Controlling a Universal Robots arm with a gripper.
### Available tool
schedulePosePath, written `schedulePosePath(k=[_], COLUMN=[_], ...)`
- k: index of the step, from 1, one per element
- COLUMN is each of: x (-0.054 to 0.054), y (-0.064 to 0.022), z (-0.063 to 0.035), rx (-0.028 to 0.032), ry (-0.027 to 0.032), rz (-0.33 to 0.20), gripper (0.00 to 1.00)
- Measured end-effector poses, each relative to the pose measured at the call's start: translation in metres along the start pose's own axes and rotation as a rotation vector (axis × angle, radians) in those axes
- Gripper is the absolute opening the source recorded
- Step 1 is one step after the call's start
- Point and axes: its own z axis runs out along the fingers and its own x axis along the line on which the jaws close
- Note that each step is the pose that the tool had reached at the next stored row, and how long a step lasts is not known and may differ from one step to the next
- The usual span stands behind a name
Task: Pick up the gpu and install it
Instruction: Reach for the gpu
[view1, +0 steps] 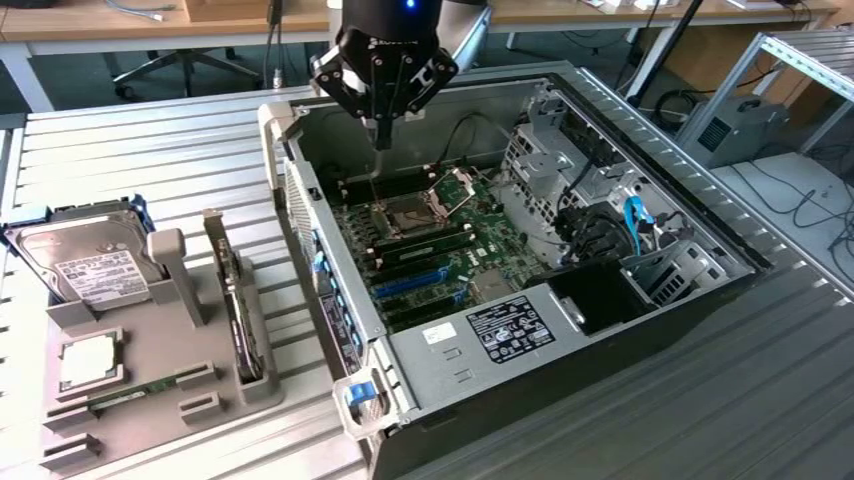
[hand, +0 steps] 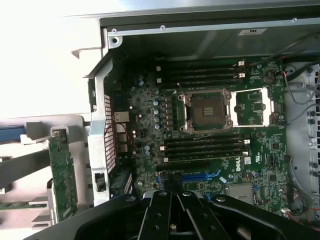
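The gpu (view1: 235, 300) stands on edge in a grey holder (view1: 187, 375) at the exterior view's left, outside the computer case. In the wrist view the gpu (hand: 62, 172) shows as a green board on edge beside the case's rear wall. My gripper (view1: 383, 135) hangs above the back of the open case, over the motherboard (view1: 427, 250), well away from the gpu. Its fingers are shut together with nothing between them. The wrist view has the gripper (hand: 172, 196) over the motherboard (hand: 210, 145), near a blue expansion slot (hand: 200, 176).
The open computer case (view1: 441, 365) lies on its side on a slatted metal table. On the grey holder are a hard drive (view1: 83, 265), a processor chip (view1: 87, 362) and a RAM stick (view1: 134, 392). Cables and a drive cage (view1: 627, 240) fill the case's far side.
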Motion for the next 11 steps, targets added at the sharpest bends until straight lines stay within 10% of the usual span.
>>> schedulePosePath(k=[11], x=[0.0055], y=[-0.0004], z=[-0.0002], rx=[0.0000], ry=[0.0000], rz=[0.000], gripper=[0.11])
